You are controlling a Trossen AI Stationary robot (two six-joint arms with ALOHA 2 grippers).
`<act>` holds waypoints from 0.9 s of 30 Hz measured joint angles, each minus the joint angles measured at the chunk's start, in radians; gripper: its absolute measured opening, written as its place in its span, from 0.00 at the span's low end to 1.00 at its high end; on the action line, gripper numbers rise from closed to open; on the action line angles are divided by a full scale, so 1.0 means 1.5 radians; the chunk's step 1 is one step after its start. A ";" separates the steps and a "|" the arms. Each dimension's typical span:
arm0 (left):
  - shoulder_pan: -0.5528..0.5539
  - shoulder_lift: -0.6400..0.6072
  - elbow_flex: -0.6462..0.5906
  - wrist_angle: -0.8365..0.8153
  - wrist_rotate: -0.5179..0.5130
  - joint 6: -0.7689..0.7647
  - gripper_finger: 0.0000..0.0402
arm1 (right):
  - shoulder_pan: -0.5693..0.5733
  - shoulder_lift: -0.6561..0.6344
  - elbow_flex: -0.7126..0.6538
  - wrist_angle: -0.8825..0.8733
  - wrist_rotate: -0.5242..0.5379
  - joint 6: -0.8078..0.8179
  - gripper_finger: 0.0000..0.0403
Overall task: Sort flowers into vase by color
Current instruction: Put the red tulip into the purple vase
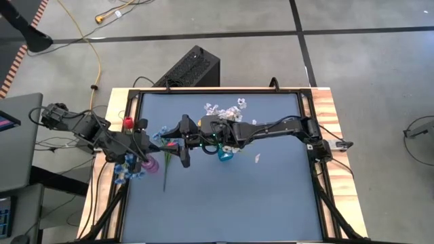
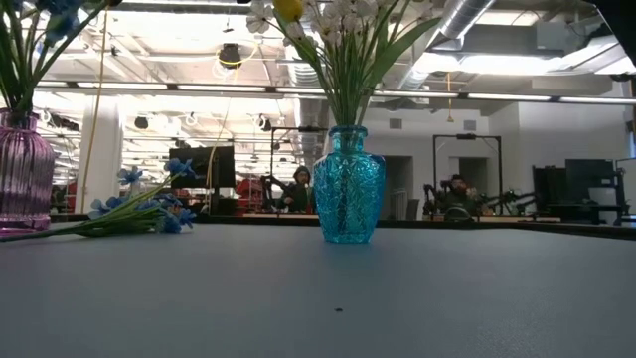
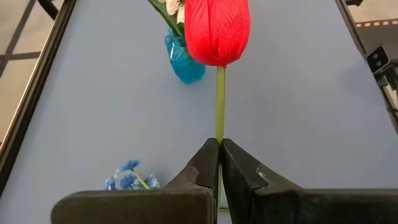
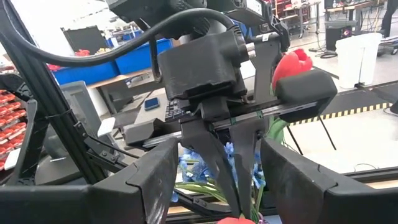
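The left end effector (image 3: 219,163) is clamped on the green stem of a red tulip (image 3: 217,31), held above the table (image 3: 298,112) near its 9 o'clock edge. The right end effector (image 4: 214,180) sits toward the table's 9 o'clock side with its fingers spread apart, facing the left one. A turquoise vase (image 2: 349,184) holds white sprays (image 2: 338,20) and a yellow tulip (image 2: 289,9). A pink vase (image 2: 22,174) stands at the 9 o'clock side, with a blue spray (image 2: 139,209) lying just beside it.
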 joint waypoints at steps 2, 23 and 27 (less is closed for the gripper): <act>0.000 0.000 0.000 -0.008 -0.002 -0.003 0.00 | 0.000 0.000 0.000 0.000 0.000 0.000 0.63; -0.012 -0.015 0.000 -0.046 -0.050 -0.066 0.00 | 0.000 0.000 0.000 0.000 -0.018 0.000 0.63; -0.038 -0.033 0.000 -0.046 -0.085 -0.083 0.00 | 0.000 0.000 0.000 0.000 -0.019 0.006 0.63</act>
